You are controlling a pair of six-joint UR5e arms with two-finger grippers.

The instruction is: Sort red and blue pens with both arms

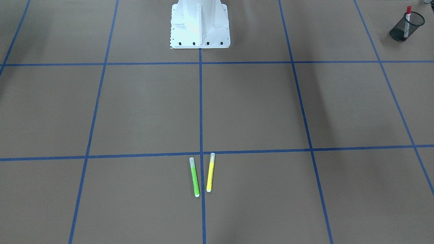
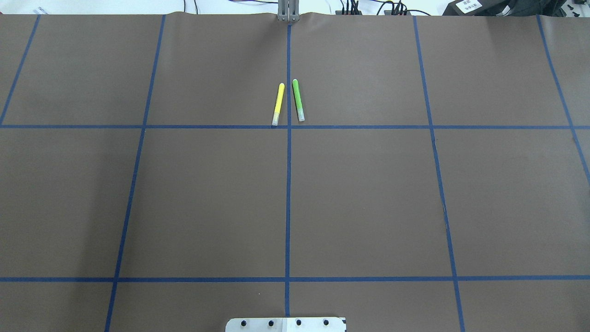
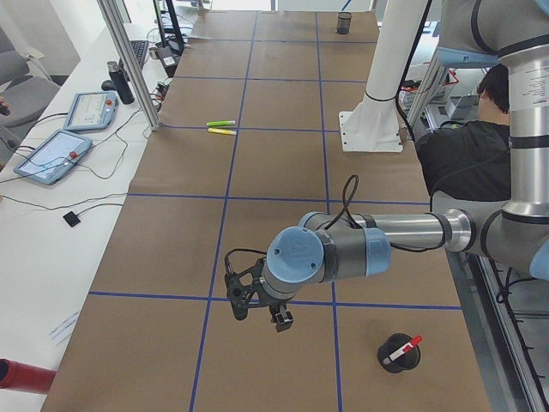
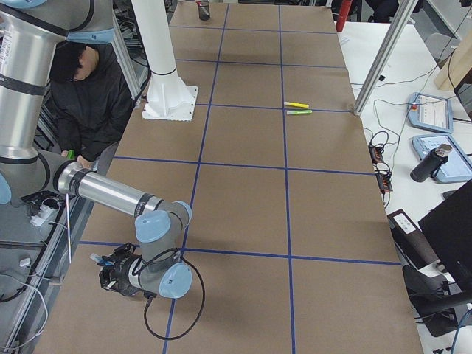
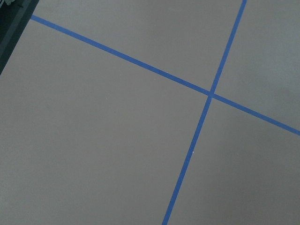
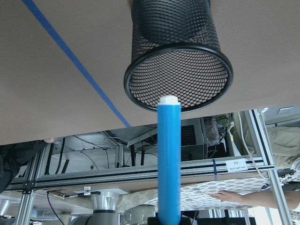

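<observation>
Blue highlighter [image 6: 168, 159] base cut off; red marker [image 1: 408, 13] half-hidden in mesh cup [image 1: 398, 33].

Your worktop [image 2: 207, 203] is covered by a brown paper sheet, marked into large squares by blue tape lines [image 2: 288, 184]. Along the side away from the robot you have a long white desk [image 3: 34, 249] carrying a pale blue tablet-like pendant with a red button [image 3: 51, 156], a black bottle [image 3: 118, 81] and black cables [image 2: 351, 6]. A silver aluminium frame post [image 3: 129, 60] rises at that edge. A person in black clothing [image 4: 92, 103] sits behind the worktop. The light is soft and even, with faint shadows.
</observation>
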